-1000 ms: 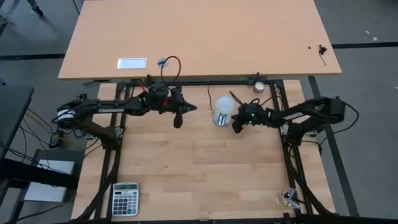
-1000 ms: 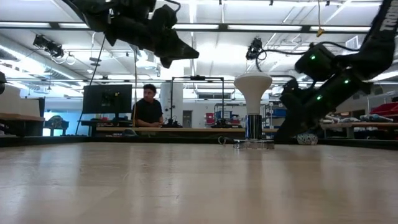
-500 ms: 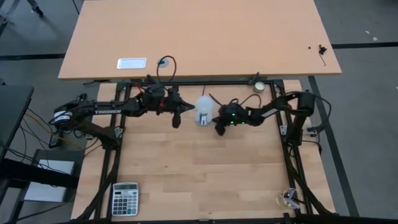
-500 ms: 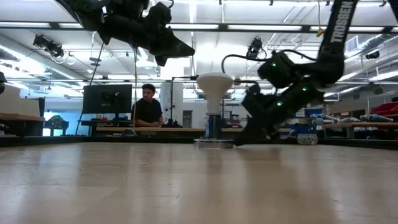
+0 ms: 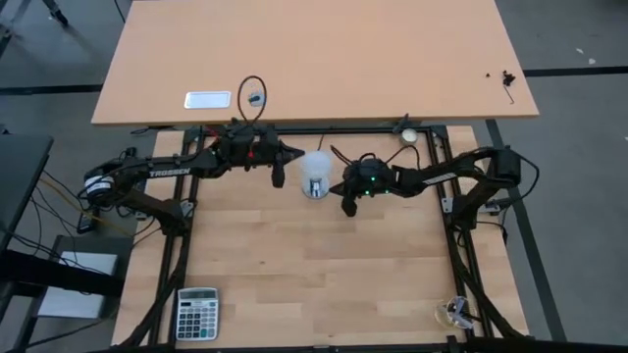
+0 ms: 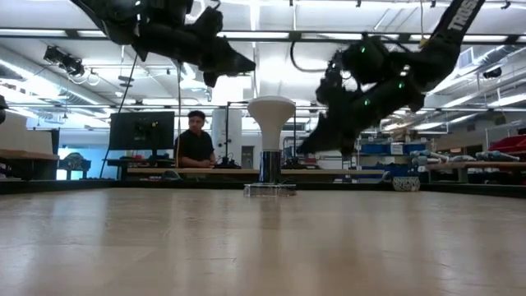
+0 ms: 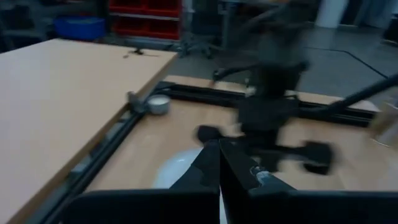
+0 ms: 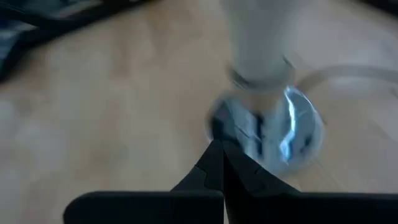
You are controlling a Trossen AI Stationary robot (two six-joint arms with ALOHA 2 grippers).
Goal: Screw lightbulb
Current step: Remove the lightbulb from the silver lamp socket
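The white lightbulb [image 5: 315, 173] stands upright in a round silver socket base [image 6: 269, 188] that rests flat on the wooden table near its far edge. The bulb's dome [image 6: 270, 109] is at the top. My left gripper [image 5: 279, 180] is shut and hovers high beside the bulb's left; its own view shows the bulb [image 7: 177, 173] just below the fingers. My right gripper [image 5: 347, 207] is shut and hangs to the right of the base, raised off the table [image 6: 302, 150]. Its own view looks down on the bulb's neck [image 8: 258, 56] and the base [image 8: 283, 134].
A thin black cord [image 5: 339, 157] runs from the base toward the far frame. A whitish disc [image 5: 408, 136] lies at the far right corner, a calculator [image 5: 198, 314] at the near left, a clear object [image 5: 454, 314] at the near right. A second table [image 5: 314, 59] stands behind.
My right gripper has swept toward the table's left with its tip low beside the socket base. Base and bulb slid left along the table, staying upright. The right gripper has since risen off the table and rolled. Both grippers stay shut.
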